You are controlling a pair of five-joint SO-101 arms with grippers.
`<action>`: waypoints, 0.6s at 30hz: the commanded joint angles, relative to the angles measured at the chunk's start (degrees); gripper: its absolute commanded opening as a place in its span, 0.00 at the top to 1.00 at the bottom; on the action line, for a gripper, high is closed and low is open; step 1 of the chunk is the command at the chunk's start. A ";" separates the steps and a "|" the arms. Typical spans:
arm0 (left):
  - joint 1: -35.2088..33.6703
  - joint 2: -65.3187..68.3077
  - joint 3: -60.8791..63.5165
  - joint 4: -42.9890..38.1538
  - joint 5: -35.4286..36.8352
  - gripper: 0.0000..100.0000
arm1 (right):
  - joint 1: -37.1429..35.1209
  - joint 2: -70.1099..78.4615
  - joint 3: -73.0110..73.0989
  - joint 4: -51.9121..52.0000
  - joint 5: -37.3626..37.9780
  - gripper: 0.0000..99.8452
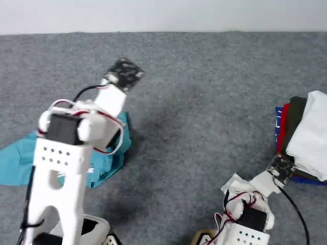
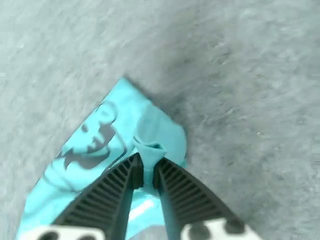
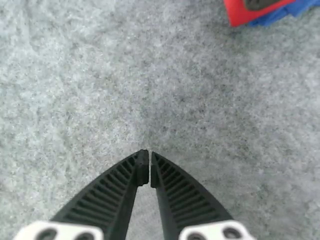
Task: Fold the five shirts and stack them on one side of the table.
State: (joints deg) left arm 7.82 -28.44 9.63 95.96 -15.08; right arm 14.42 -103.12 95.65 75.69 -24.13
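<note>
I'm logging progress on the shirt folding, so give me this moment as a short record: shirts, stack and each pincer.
loose shirt: teal shirt, on the table's left side, not stacked
folded: stack at the right edge; white shirt on top, over dark shirt, red shirt, blue shirt
left pincer: shut on a pinch of the teal shirt
right pincer: shut, empty, above bare table near the stack

grey felt tabletop [image 1: 204, 102], pale wall [image 1: 163, 15] behind
</note>
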 commanded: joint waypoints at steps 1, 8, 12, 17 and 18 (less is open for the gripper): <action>-3.25 -3.96 -1.89 0.79 -0.44 0.99 | -4.09 -0.75 0.79 0.04 -0.62 0.99; -11.52 -10.29 -1.98 2.29 -0.88 0.99 | -19.65 -0.75 0.79 0.04 -0.62 0.99; -19.78 -12.92 -1.89 2.46 -1.85 0.99 | -24.13 -0.75 0.70 0.04 -0.53 0.98; -31.74 -16.26 -3.12 2.37 -5.71 0.99 | -20.18 -0.84 -1.41 -1.71 3.87 0.89; -33.93 -16.62 -4.53 2.37 -5.80 0.99 | -18.59 -0.84 -1.93 -2.24 6.07 0.85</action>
State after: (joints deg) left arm -19.69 -42.77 9.36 98.07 -19.30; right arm -7.38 -103.21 95.65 75.08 -22.46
